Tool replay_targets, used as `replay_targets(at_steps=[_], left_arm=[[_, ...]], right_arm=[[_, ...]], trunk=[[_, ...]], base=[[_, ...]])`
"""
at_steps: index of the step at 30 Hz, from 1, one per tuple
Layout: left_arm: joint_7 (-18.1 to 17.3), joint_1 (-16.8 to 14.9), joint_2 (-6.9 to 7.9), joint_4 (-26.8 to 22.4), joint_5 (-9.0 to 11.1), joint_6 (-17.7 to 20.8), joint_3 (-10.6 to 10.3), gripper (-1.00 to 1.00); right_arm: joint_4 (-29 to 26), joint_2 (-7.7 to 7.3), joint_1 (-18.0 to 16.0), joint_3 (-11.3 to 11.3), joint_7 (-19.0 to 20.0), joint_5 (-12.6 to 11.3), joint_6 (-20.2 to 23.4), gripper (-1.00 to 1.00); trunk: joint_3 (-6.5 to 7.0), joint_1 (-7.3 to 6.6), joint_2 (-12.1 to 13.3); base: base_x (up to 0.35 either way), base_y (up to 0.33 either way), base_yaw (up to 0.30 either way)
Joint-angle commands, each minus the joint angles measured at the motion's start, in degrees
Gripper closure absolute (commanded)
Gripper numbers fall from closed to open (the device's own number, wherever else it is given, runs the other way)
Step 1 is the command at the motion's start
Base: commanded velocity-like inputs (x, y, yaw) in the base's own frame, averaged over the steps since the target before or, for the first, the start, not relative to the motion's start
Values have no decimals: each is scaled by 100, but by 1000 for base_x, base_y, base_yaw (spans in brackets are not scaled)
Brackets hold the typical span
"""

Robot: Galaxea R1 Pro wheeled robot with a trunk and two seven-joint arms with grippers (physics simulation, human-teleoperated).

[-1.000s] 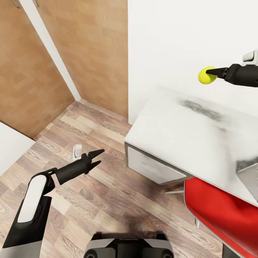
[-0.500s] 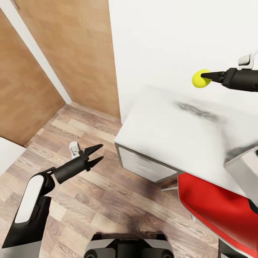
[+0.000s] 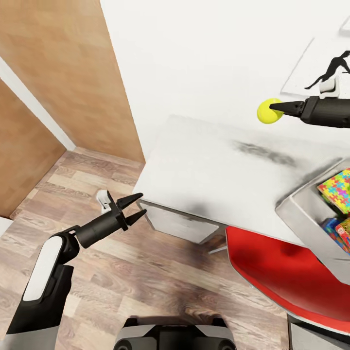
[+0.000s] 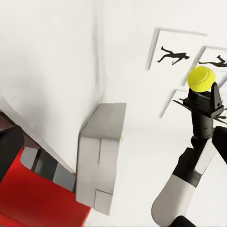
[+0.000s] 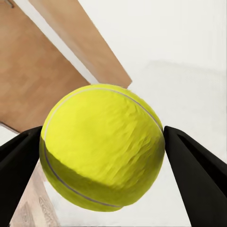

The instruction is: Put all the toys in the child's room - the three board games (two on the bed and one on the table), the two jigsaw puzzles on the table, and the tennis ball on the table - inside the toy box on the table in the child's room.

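Observation:
My right gripper (image 3: 273, 109) is shut on the yellow tennis ball (image 3: 265, 111), held in the air above the pale speckled table (image 3: 209, 165). The ball (image 5: 101, 146) sits squeezed between the two dark fingers (image 5: 194, 172) in the right wrist view, and the ball (image 4: 202, 78) shows again in the left wrist view with the right gripper (image 4: 203, 97) under it. At the right edge of the head view stands the grey toy box (image 3: 304, 216), holding a jigsaw puzzle (image 3: 338, 188) and part of another colourful flat piece (image 3: 340, 231). My left gripper (image 3: 134, 205) hangs open over the wood floor, left of the table.
A red chair (image 3: 277, 272) stands against the table's front edge. White wall behind the table carries framed silhouette pictures (image 3: 335, 68). Wooden doors (image 3: 53, 92) fill the left. Plank floor (image 3: 146, 277) lies open around my left arm.
The head view has swung right, bringing the toy box and its contents into sight. The right gripper still holds the ball at about the same height; the left arm is unchanged.

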Motion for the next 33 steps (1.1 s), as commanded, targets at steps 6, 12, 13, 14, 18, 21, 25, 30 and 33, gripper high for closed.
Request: replay_targets(at_steps=[6,12,13,14,18,21,25,30,33], left_arm=[[91,-9,0,0,26,23,-15,-100],[339,-15,-3,1,30,21,-20,-100],[403,-16,-6,1,30,20,-23,-100],[462,-17,-8,1,31,20,-25,-100],[590,-20,-12,1,32,18,-30,-100],[655,-25,-21,1,32,20,-33,-100],[692,-42,-25,0,31,22,-124,-100],[708,-61,-16,1,27,19,-239,-100],[714,-66,-13,1,25,18,-280,-100]], right_arm=[[2,-61,-7,22,55,13,7,100],[1,-139,-6,37,56,-5,7,100],[1,-155,-8,43,55,-8,7,100],[1,-172,-9,47,57,-10,7,100],[1,-241,-10,60,60,-39,7,100],[1,-311,-8,108,61,-154,7,100],[-4,-426,-7,234,60,-382,7,100],[-24,-561,-6,375,59,-604,7,100],[-42,-629,-6,465,57,-709,7,100]], trunk=[[6,2,-6],[18,2,-6],[20,2,-6],[22,2,-6],[30,2,-6],[36,2,-6],[43,2,-6],[49,2,-6],[53,2,-6]], base=[[0,0,-284],[0,0,-285],[0,0,-285],[0,0,-285],[0,0,-285],[0,0,-285],[0,0,-285],[0,0,-285],[0,0,-285]])
